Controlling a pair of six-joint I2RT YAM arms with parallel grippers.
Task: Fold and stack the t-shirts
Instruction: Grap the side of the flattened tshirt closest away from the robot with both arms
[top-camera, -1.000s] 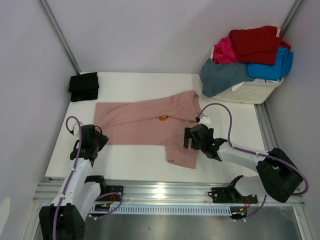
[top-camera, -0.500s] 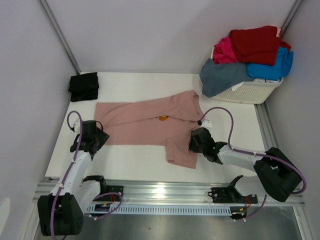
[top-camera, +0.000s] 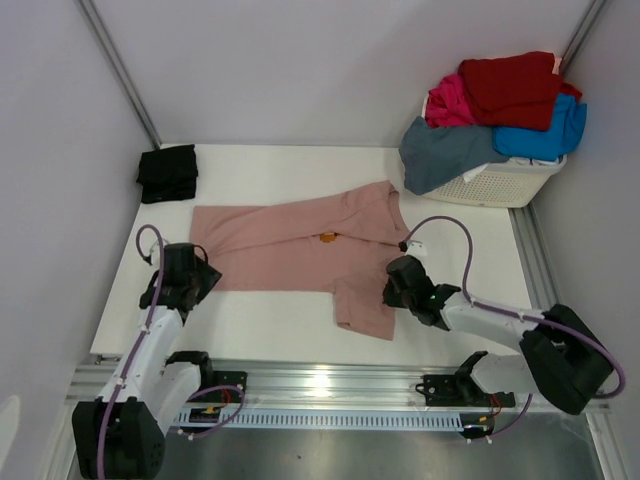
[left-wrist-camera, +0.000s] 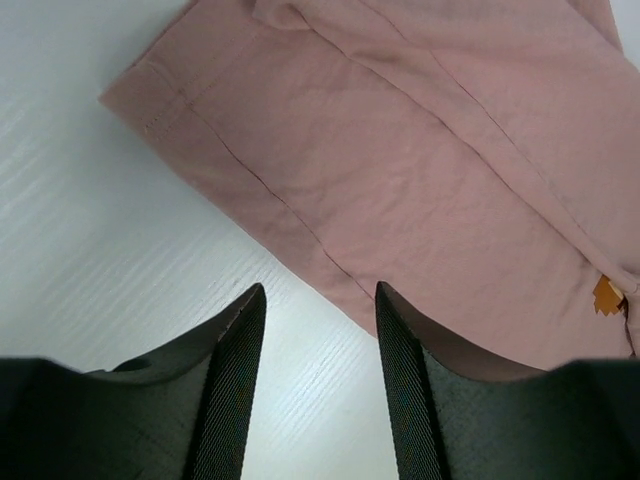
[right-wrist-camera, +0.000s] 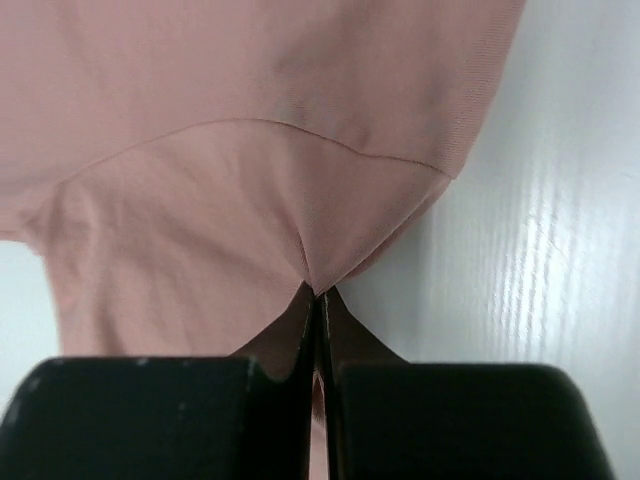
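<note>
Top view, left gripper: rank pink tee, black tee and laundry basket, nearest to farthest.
From the left gripper, in the top view:
1. pink t-shirt: spread mid-table, its hem right beside the gripper.
2. black t-shirt: folded at the far left corner.
3. laundry basket: far right corner, across the whole table.

Both arms reach low and forward, the left pincer spread apart, the right pincer pressed fully together.
</note>
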